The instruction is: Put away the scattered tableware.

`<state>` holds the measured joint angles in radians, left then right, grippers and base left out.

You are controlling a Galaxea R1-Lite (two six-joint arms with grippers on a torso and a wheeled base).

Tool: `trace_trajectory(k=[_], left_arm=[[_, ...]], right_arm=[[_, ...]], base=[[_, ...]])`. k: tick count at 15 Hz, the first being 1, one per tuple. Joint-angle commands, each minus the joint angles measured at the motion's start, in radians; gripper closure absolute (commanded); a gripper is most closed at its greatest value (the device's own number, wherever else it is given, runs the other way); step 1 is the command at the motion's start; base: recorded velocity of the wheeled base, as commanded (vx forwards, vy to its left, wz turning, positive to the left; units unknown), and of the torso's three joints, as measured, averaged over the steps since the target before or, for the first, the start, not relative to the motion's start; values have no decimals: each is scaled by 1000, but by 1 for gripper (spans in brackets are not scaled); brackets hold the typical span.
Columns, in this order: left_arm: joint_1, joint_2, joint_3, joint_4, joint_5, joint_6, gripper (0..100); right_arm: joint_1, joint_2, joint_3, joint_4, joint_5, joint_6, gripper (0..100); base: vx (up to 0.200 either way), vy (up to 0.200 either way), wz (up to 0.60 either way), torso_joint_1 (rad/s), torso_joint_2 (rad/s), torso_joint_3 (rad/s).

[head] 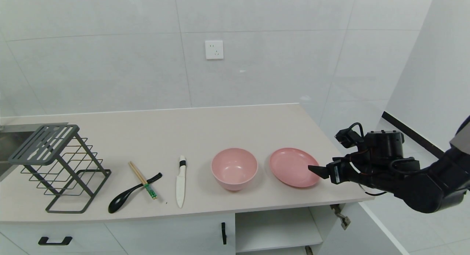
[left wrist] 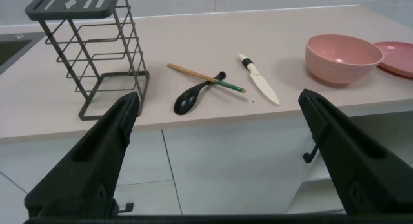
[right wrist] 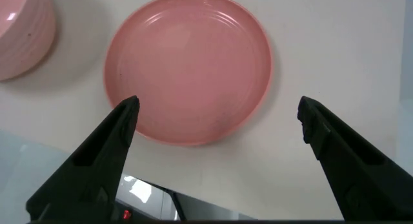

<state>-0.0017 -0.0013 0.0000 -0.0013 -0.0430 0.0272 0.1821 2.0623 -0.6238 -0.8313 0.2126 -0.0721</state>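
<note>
On the beige counter lie, from left to right, wooden chopsticks crossed over a black spoon, a white knife, a pink bowl and a pink plate. My right gripper hovers at the plate's right rim, open, with the plate just beyond its wide-spread fingers. My left gripper is open, high in front of the counter, facing the spoon, chopsticks, knife and bowl.
A dark wire rack stands at the counter's left, beside a sink. Below the plate, a cabinet is open with its door swung out. The counter ends just right of the plate.
</note>
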Motion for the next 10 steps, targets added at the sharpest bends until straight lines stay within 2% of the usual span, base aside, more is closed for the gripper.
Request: trace_trajectory(k=[1,4,10], left_arm=[[0,1,0,0,0,0,0],[0,1,0,0,0,0,0],[0,1,0,0,-2,0,0]], right_arm=[[0,65,-42,0,1,-2,0],[5,116,-86,-2,-35,6,0],[5,226,-117,-132,-65,41,0]], base=[[0,0,0,0,0,0],[0,0,0,0,0,0],[0,0,0,0,0,0]])
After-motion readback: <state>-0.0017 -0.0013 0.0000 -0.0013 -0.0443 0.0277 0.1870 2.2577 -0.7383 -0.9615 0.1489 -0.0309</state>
